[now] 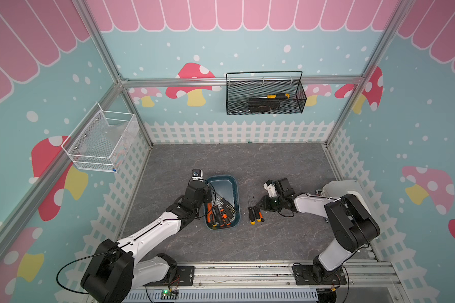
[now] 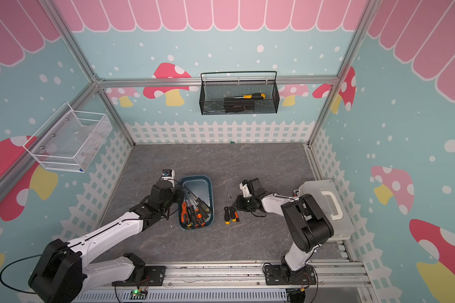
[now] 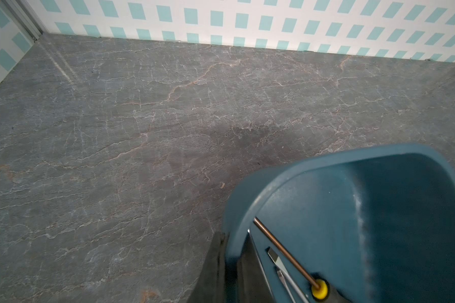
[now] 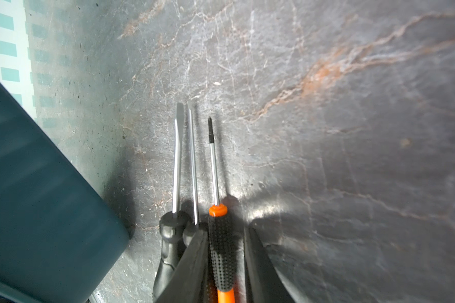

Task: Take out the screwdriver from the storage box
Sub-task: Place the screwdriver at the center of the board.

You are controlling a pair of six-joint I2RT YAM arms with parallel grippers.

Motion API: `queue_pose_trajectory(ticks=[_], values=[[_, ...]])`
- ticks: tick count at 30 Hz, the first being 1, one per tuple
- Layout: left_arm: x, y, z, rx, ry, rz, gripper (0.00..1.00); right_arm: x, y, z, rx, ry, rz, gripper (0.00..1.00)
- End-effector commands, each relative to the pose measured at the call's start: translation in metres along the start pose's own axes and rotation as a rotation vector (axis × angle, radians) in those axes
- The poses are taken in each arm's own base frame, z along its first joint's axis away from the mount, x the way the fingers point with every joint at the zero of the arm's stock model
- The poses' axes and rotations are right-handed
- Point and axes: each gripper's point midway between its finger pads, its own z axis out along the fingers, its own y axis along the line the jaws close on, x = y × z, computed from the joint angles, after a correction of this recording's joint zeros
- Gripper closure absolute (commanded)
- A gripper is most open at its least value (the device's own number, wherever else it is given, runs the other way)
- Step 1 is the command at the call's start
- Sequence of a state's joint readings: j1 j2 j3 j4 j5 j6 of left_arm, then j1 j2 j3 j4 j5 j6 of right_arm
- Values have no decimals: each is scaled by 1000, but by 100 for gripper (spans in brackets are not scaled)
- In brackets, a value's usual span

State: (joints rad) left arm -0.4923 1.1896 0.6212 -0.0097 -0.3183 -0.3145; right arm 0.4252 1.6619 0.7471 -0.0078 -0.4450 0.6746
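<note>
- Three screwdrivers (image 1: 255, 213) lie side by side on the worktop (image 1: 247, 162), just beside the box (image 1: 225, 186) on its right-arm side, their shafts running along the box's long walls
- One of them, the orange-and-black screwdriver (image 4: 221, 249), lies farthest from the box, between the fingers of the right end effector (image 4: 225, 230). The jaws stand a little apart and a gap shows on one side of the handle, so it looks set down and let go rather than gripped
- Meanwhile the left end effector (image 3: 233, 236) is closed on the box wall, one finger outside the rim and one inside, apparently steadying it
- Several more screwdrivers (image 1: 218, 215) lie heaped inside the box, handles at the end nearest the arm bases. Their exact count is hard to tell
- Judged progress: partly done, with three out. What is left is backing the right arm off and, if the box is to be emptied, further picks
</note>
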Motion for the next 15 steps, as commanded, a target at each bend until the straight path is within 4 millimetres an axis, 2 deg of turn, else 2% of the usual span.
queue_pose_trajectory(ticks=[1,5,9,13,15], values=[[-9,1,-1,-5,-41,-13,100,0,-3,-8,20,-15,5,73],[-9,2,-2,-5,-41,-16,100,-8,9,-27,17,-57,-31,70],[-10,1,-2,-2,-44,-21,100,-18,34,-55,35,-108,-126,66],[-11,0,-2,5,-45,-31,100,-23,78,-80,67,-145,-298,66],[-11,-1,-1,5,-45,-36,100,-22,103,-86,86,-152,-397,66]])
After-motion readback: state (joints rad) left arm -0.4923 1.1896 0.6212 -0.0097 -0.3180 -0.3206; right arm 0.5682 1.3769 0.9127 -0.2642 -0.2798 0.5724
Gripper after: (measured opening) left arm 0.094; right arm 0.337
